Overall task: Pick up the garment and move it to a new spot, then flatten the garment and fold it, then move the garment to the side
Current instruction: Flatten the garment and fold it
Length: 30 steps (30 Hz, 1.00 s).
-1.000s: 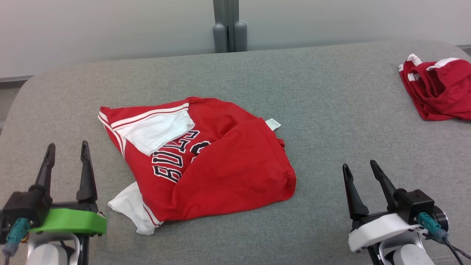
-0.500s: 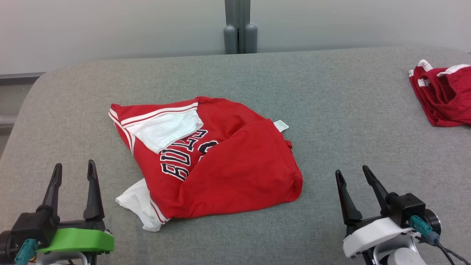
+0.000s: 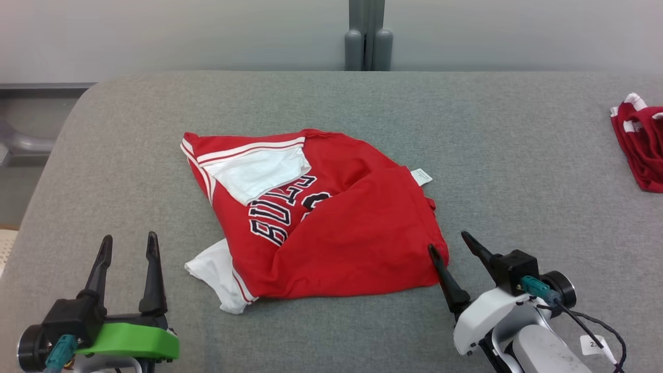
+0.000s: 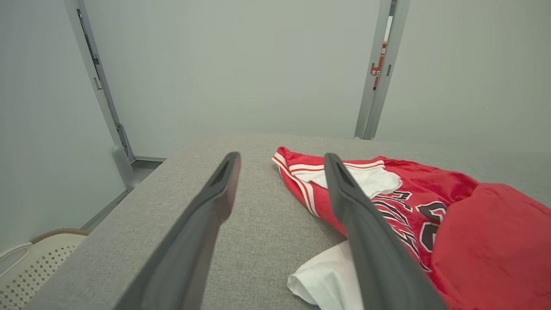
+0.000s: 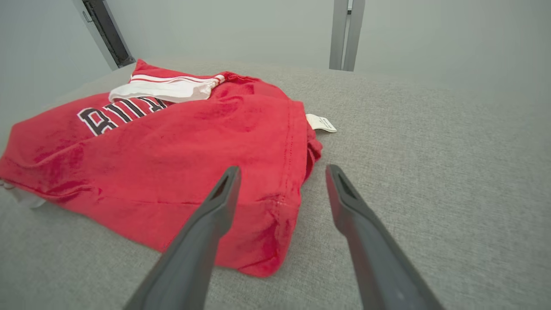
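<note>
Fingers of the left gripper are hovering wide open and empty near the red shirt, which is lying crumpled on the worktop, while the right gripper fingers, equally open and empty, are bracketing its near right corner, probably lining up the pickup.

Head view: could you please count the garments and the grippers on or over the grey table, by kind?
Garments: 2, the red and white jersey and the crumpled red garment at the right edge.
Grippers: 2, the left gripper and the right gripper, both open.
Total: 4.
</note>
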Tool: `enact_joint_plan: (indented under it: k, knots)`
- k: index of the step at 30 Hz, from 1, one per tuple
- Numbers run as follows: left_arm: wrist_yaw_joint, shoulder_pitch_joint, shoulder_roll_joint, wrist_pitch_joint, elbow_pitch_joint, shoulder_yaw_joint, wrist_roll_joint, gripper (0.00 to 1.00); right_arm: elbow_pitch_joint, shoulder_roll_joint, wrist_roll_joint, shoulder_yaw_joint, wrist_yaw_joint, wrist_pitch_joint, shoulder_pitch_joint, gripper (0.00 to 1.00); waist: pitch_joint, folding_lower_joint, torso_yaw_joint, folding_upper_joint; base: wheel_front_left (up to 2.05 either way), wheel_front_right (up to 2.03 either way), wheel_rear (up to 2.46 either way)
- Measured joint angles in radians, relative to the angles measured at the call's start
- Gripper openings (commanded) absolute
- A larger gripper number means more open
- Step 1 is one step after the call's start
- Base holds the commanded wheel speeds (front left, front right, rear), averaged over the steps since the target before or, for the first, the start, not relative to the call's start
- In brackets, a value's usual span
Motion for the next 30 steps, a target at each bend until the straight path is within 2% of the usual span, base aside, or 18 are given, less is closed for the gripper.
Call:
enact_joint_plan:
  k: [8,9,10,14,19,25,30]
  knots:
    - [-0.004,-0.006,-0.012,0.0,0.029,-0.036,0.001,1.0,0.19,-0.004,0.035,0.022,0.0,-0.018,-0.058,1.0,0.015,0.0,0.062,0.0,0.0,0.0,0.0]
    - [-0.004,-0.008,-0.012,0.0,0.031,-0.036,0.0,1.0,0.202,-0.001,0.047,0.021,0.0,-0.022,-0.064,0.8,0.017,0.0,0.067,0.0001,0.0,0.0,0.0]
    - [-0.004,-0.01,-0.012,0.0,0.031,-0.039,0.0,1.0,0.217,0.004,0.067,0.024,0.0,-0.023,-0.072,0.0,0.021,0.0,0.073,0.0,0.0,0.0,0.0]
    - [-0.005,-0.015,-0.014,0.0,0.034,-0.04,0.0,1.0,0.253,0.0,0.098,0.044,0.0,-0.033,-0.103,0.0,0.034,0.0,0.085,0.0,0.0,0.0,0.0]
    - [-0.005,-0.012,-0.014,0.0,0.047,-0.034,-0.001,1.0,0.249,-0.022,0.114,0.03,0.0,-0.042,-0.119,0.0,0.033,0.0,0.064,0.0,0.0,0.0,0.0]
    - [-0.005,-0.003,-0.018,0.0,0.061,-0.035,-0.003,1.0,0.143,-0.102,0.106,-0.105,0.0,-0.045,-0.077,0.0,0.022,0.0001,0.014,0.0,0.0,0.0,0.0]
    - [-0.005,-0.003,-0.023,0.0,0.068,-0.041,-0.003,1.0,0.086,-0.145,0.099,-0.206,0.0,-0.045,0.0,0.0,0.017,0.0,-0.025,0.0,0.0,0.0,0.0]
